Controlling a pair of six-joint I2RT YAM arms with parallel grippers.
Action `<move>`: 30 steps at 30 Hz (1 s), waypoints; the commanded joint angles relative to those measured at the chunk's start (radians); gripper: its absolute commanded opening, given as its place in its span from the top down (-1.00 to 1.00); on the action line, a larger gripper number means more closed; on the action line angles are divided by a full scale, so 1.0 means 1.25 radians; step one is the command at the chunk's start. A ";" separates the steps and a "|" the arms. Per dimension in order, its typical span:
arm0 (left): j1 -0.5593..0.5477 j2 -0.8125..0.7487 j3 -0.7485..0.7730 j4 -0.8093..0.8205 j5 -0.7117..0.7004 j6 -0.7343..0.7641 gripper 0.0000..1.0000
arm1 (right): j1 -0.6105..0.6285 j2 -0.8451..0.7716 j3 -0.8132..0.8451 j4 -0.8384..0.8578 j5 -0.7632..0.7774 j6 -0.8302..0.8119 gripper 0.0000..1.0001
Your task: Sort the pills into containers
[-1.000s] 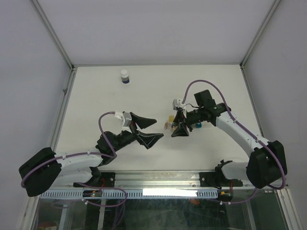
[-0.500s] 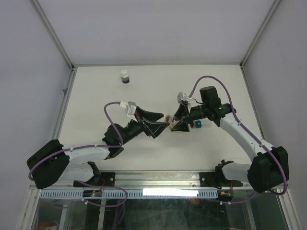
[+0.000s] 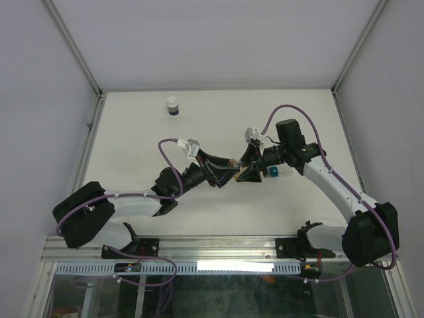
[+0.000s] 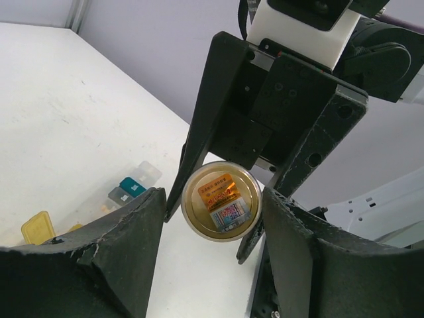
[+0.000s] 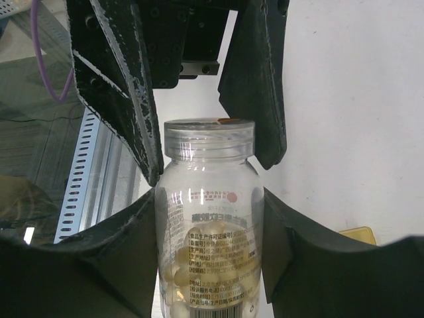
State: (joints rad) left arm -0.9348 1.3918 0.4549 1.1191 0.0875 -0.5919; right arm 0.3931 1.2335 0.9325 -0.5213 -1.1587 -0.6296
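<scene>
Risk as I judge it: if my left gripper [image 4: 212, 199], spread wide and straddling the lid [image 4: 221, 201] without clamping, closes off-centre, the pill bottle [image 5: 209, 232] clenched in my right gripper [image 5: 210, 212] could twist loose and spill across the counter [image 3: 132, 132], missing the containers [image 3: 272, 172] lying at its 3 o'clock.

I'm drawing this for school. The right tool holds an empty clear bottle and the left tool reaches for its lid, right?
Not empty: the right wrist view shows pills inside the clear bottle. The right tool holds it, and the left tool reaches for its lid.
</scene>
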 commanded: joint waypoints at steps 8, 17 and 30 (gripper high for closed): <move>0.002 0.016 0.032 0.116 0.009 -0.012 -0.13 | 0.000 -0.015 0.006 0.016 -0.030 -0.006 1.00; 0.002 0.042 0.040 0.119 0.040 -0.032 0.68 | 0.000 -0.016 0.007 0.018 -0.022 0.002 1.00; -0.065 0.197 0.073 0.057 -0.443 -0.428 1.00 | 0.020 -0.005 -0.079 0.299 0.297 0.289 1.00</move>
State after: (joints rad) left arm -0.9768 1.5696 0.4717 1.2358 -0.2451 -0.9012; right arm 0.4068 1.2343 0.8268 -0.2886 -0.9470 -0.3737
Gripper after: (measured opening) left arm 0.414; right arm 0.548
